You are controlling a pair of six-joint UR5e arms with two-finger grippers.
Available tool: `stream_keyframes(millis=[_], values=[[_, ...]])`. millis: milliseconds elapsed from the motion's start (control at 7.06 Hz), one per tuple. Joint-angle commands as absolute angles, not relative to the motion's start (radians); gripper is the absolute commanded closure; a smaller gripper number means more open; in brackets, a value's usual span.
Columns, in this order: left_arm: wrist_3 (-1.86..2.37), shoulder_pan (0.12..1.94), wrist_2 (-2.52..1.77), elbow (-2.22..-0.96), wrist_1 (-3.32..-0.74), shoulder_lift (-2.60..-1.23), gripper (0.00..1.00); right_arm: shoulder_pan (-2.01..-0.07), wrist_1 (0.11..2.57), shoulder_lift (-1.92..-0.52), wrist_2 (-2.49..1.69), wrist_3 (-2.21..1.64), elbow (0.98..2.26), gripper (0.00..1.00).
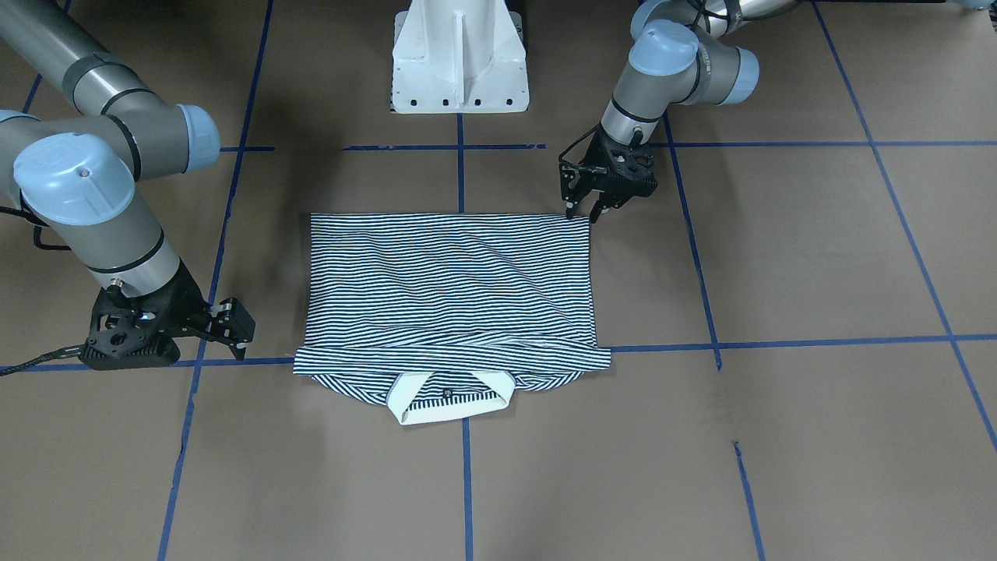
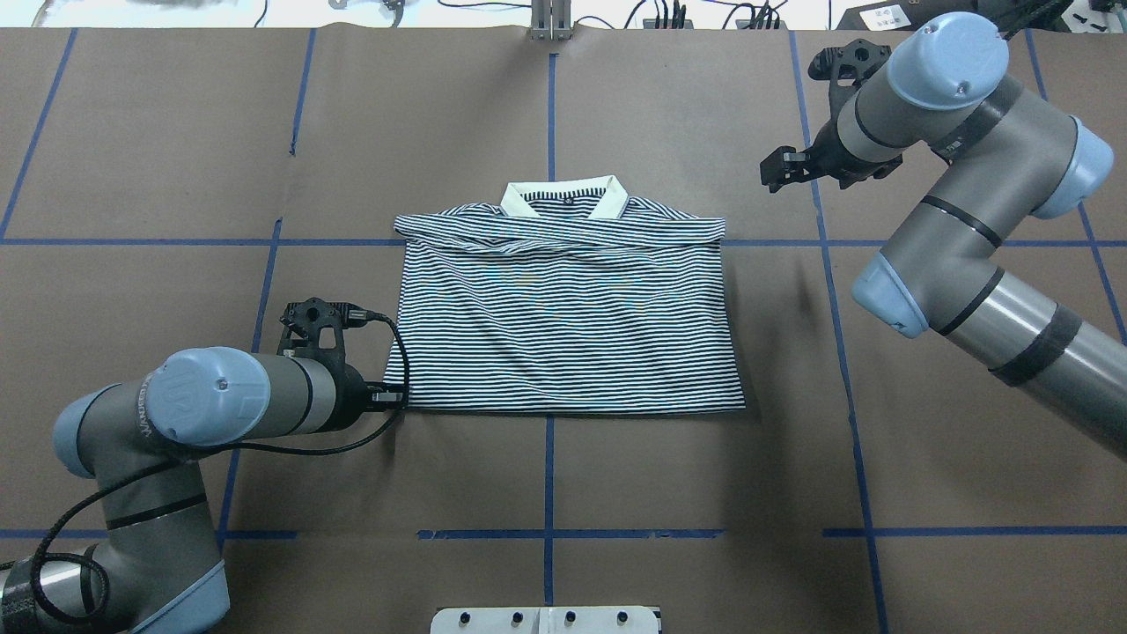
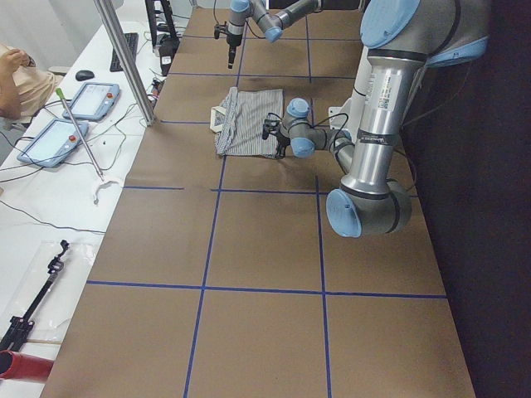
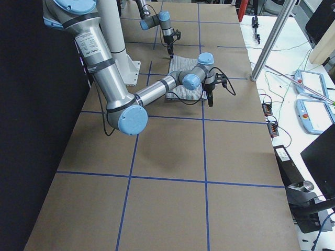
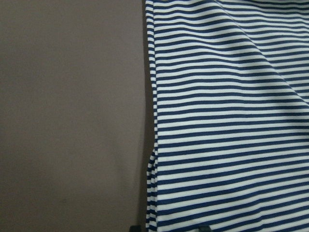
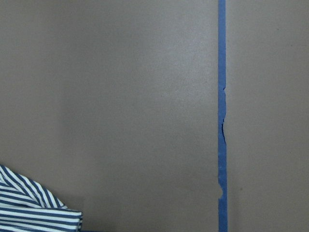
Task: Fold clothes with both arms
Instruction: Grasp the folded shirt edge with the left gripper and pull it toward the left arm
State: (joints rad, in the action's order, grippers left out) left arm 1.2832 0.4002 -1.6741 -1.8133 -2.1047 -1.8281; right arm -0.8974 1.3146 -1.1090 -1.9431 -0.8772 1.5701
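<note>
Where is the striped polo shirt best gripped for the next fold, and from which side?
Likely at its corners, from outside: the polo shirt lies flat, so only its layered edges offer a lip. The left gripper sits at the near-left hem corner; the right gripper, off the cloth, is nearest the far-right shoulder corner.

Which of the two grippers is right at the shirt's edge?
The left gripper: its fingertips sit at the hem corner of the polo shirt. The right gripper hangs beside the collar end, apart from the cloth.

Brown table (image 2: 176, 132), blue tape grid (image 2: 548, 475), striped polo shirt (image 2: 563, 317) lying flat
</note>
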Motion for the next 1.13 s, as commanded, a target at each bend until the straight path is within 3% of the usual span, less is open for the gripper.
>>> stream_keyframes(millis=[0, 567, 992], values=[[1.282, 0.378, -1.674, -1.799, -2.105, -1.829, 1.00, -0.897, 1.315, -1.109, -1.944, -0.877, 1.571, 0.00], [1.138, 0.451, -1.678, -1.809, -2.103, -1.836, 1.00, -0.897, 1.315, -1.109, -1.944, -0.877, 1.569, 0.00], [0.907, 0.665, -1.680, -1.677, -2.114, -1.856, 1.00, -0.896, 1.315, -1.109, -1.942, -0.880, 1.569, 0.00]])
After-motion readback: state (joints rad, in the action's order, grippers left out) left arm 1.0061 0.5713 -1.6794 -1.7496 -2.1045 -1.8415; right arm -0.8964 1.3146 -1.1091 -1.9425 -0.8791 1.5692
